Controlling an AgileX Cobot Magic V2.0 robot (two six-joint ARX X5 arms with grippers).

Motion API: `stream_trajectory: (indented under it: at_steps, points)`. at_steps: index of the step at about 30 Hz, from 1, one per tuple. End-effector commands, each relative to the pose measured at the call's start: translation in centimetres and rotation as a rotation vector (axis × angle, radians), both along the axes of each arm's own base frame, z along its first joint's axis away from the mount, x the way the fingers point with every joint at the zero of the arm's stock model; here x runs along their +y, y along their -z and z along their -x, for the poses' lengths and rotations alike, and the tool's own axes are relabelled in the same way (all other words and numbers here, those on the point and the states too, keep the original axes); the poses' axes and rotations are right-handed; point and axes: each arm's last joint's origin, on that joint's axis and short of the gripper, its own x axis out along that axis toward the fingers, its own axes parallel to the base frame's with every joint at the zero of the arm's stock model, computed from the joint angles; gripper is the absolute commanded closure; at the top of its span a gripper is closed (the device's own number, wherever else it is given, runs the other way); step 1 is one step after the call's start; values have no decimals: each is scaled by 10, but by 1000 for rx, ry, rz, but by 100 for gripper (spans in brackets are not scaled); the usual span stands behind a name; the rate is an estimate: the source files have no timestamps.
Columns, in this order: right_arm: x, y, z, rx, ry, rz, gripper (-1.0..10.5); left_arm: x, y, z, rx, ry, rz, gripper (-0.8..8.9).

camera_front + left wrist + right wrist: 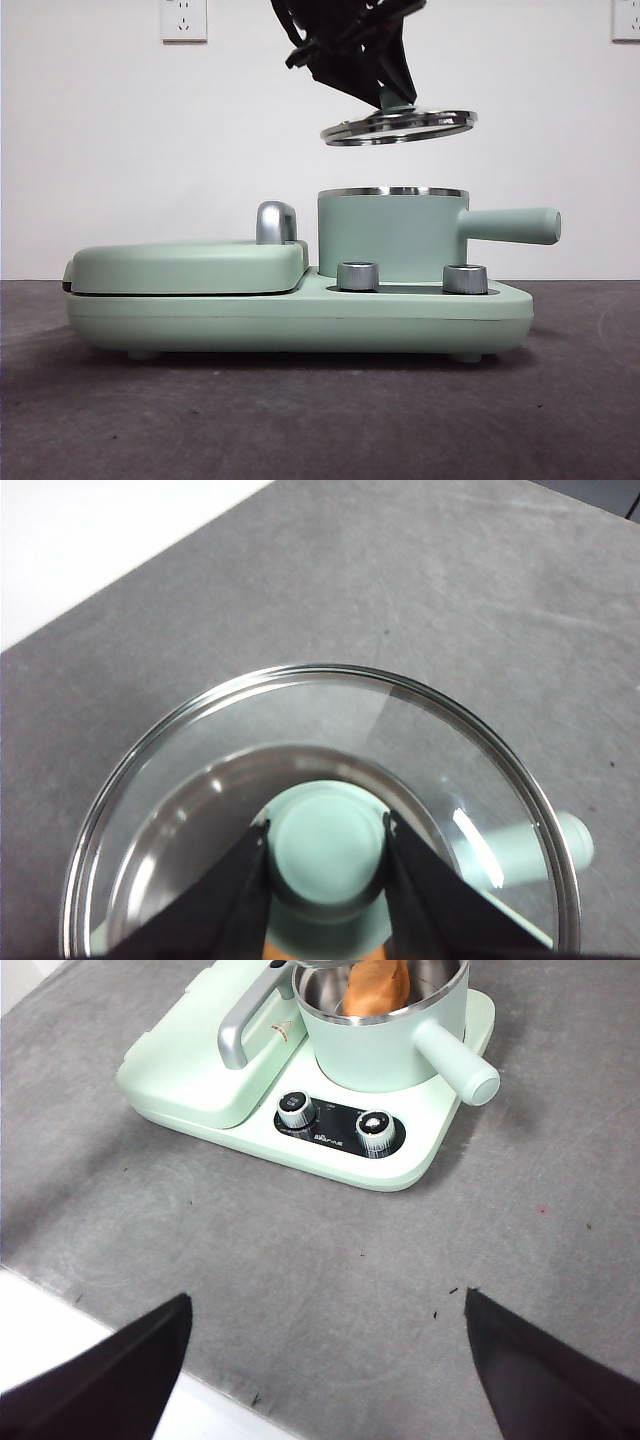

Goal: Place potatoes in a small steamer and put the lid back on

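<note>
The small steamer (pixel 392 236), a mint-green pot with a steel rim and side handle, stands on the right of the mint-green appliance base. In the right wrist view the orange-brown potato (pixel 376 986) sits inside the steamer (pixel 385 1035). My left gripper (pixel 392 98) is shut on the mint-green knob (pixel 326 844) of the glass lid (pixel 398 126) and holds it tilted in the air a little above the pot's rim. The lid's steel rim (pixel 330 672) rings the left wrist view. My right gripper (pixel 325 1360) is open and empty, high above the table in front of the appliance.
The appliance base (pixel 300 318) carries a closed mint-green griddle cover (pixel 185 266) with a chrome handle (pixel 275 222) on the left and two silver dials (pixel 358 276) in front. Grey table surface lies all around; a white wall stands behind.
</note>
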Motion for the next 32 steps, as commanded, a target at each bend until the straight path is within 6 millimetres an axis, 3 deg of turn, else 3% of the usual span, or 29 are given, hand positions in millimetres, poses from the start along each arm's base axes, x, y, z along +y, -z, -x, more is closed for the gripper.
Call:
stream_trajectory:
  at_steps: [1, 15, 32]
  points:
    - [0, -3, 0, -3, 8, -27, 513, -7, -3, -4, -43, 11, 28, 798]
    - [1, -7, -2, -44, 10, -63, 513, -13, 29, -20, 18, -3, -23, 798]
    - [3, -12, -4, -62, 35, -135, 513, -7, 34, -25, 27, 3, -54, 799]
